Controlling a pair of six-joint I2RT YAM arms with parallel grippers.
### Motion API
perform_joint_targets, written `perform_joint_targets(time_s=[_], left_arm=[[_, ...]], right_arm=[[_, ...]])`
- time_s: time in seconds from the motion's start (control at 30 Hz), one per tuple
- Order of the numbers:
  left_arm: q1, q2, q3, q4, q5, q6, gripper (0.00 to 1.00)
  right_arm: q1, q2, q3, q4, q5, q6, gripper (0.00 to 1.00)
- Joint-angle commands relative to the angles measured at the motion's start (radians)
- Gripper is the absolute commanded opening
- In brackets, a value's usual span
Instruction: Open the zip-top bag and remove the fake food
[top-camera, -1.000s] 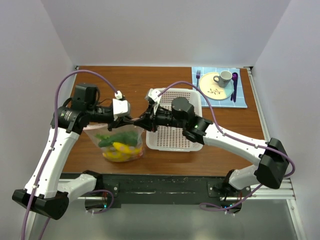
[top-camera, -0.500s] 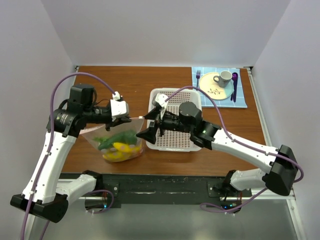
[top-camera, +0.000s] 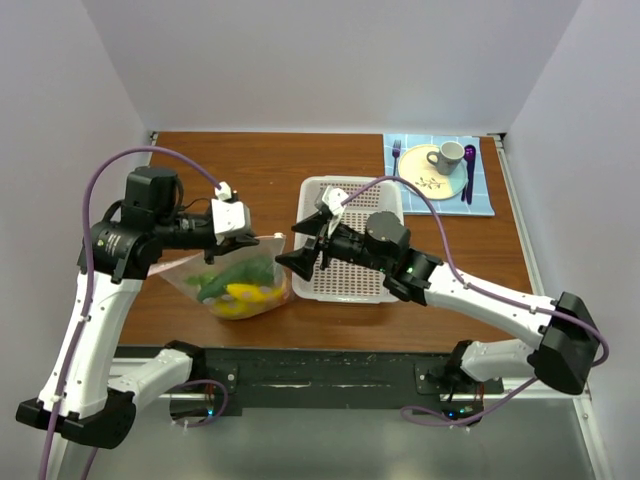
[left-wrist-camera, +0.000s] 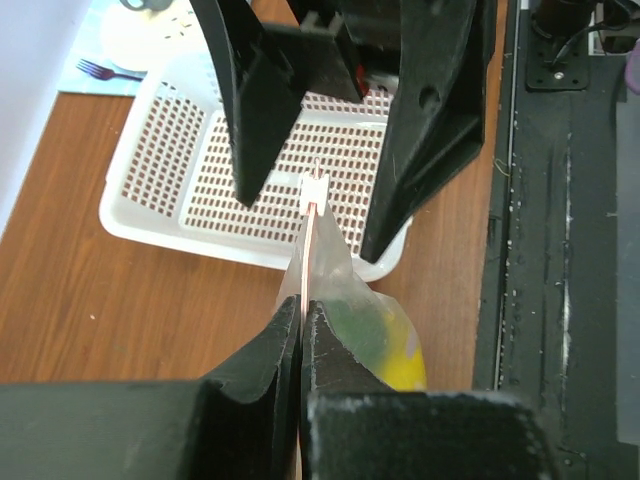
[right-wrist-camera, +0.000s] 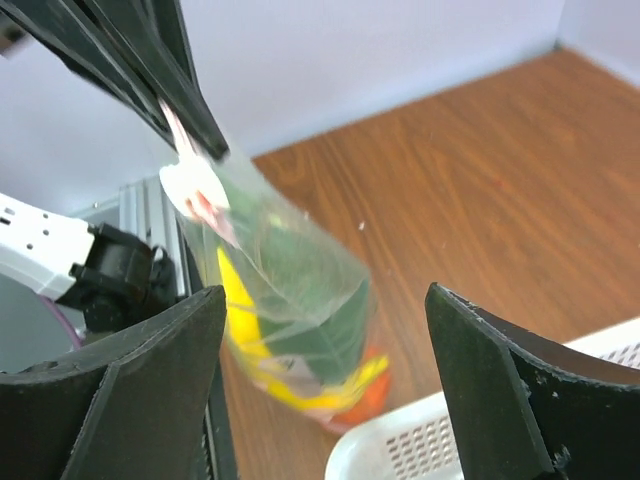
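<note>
One zip-top bag (top-camera: 238, 282) sits left of one white basket (top-camera: 385, 291), its pink strip pinched tight by the left gripper (left-wrist-camera: 301, 308). Inside is the fake food (top-camera: 241, 293), perhaps five yellow, green and orange pieces. The right gripper (top-camera: 293, 248) gapes wide just beside the strip's end, holding nothing.

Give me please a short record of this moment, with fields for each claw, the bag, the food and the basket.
left claw: shut on the zip strip of the zip-top bag
right claw: open, straddling the free end of the strip, not gripping it
zip-top bag: hangs from its strip, mouth looks shut
fake food: all inside the bag, at its bottom
basket: white, right of the bag, no food seen in it
task step: bag not yet opened
</note>
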Motion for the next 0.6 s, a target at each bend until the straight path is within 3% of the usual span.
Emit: perform_joint_targets(time_s=[0.0, 0.27, 0.57], left_arm=[[-0.002, -0.022, 0.036, -0.019, 0.046, -0.010, 0.00], [0.000, -0.036, 0.034, 0.001, 0.098, -0.049, 0.00], [-0.002, -0.041, 0.004, -0.053, 0.115, -0.027, 0.00]], right_arm=[[0.003, -0.054, -0.015, 0.105, -0.031, -0.056, 0.85], [0.003, 0.017, 0.032, 0.099, -0.198, -0.052, 0.61], [0.004, 0.000, 0.023, 0.140, -0.188, -0.058, 0.67]])
